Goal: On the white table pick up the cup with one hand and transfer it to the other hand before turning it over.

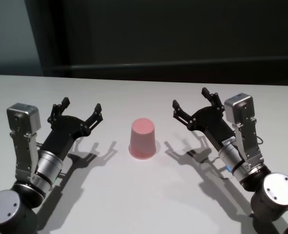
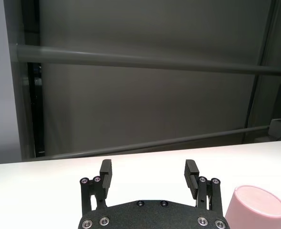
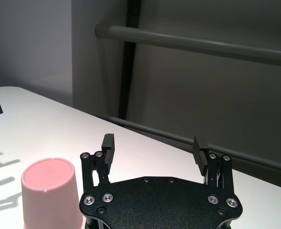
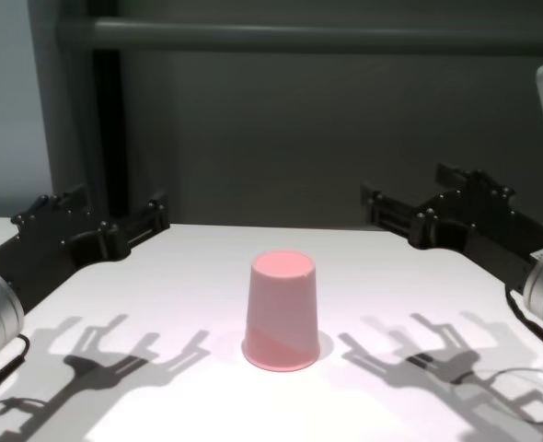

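The left hand (image 1: 80,113) is held low over the white worktop (image 1: 144,195), its black fingers (image 2: 105,172) spread wide apart with nothing between them; a grey cylindrical wrist is seen behind it. The right hand (image 1: 195,102) is held in the same way on the opposite side, its fingers (image 3: 200,149) also spread apart and empty, with a small blue light visible on its wrist.

Between the two hands, slightly ahead of the wrists and level with the fingertips, the cup (image 1: 143,139) is found. It is set upside down on the worktop, with the wide rim resting on the surface and the narrower flat base facing upward. It is a plain pink tumbler, smooth and tapered, without a handle or markings. It is touched by neither hand: it stands apart from the left fingertips and apart from the right fingertips, roughly midway between them. In the left wrist view its closed base is seen just beside that hand's inner finger; in the right wrist view it appears just beside that hand's plate.

Shadows of both hands are cast on the worktop to either side of the cup.
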Robot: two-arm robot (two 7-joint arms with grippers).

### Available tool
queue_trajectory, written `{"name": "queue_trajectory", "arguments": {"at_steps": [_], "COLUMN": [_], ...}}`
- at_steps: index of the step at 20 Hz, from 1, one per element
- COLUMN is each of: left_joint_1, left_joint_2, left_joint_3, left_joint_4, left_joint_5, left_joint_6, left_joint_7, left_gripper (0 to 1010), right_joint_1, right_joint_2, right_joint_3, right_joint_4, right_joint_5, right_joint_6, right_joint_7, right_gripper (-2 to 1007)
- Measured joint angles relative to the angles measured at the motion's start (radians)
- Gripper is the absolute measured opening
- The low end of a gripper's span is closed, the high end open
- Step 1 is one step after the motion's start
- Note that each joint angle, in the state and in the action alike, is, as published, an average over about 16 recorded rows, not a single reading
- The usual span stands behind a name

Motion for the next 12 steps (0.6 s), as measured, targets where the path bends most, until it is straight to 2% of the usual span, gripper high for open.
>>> {"name": "queue_trajectory", "arguments": {"at_steps": [6,12], "left_joint_1": [0.000,0.000], "left_joint_2": [0.000,0.000], "left_joint_3": [0.000,0.000], "left_joint_4": [0.000,0.000], "left_joint_5": [0.000,0.000], "left_joint_6": [0.000,0.000], "left_joint_7": [0.000,0.000], "left_gripper": [1001,1001], "right_joint_1": [-0.046,-0.079], "right_joint_2": [-0.006,-0.019], "right_joint_3": [0.035,0.059], "right_joint_4": [-0.007,-0.005], "right_joint_5": [-0.052,-0.099], "right_joint_6": [-0.030,-0.061], "right_joint_7": [-0.076,-0.131], "right_gripper": [1000,1000]}}
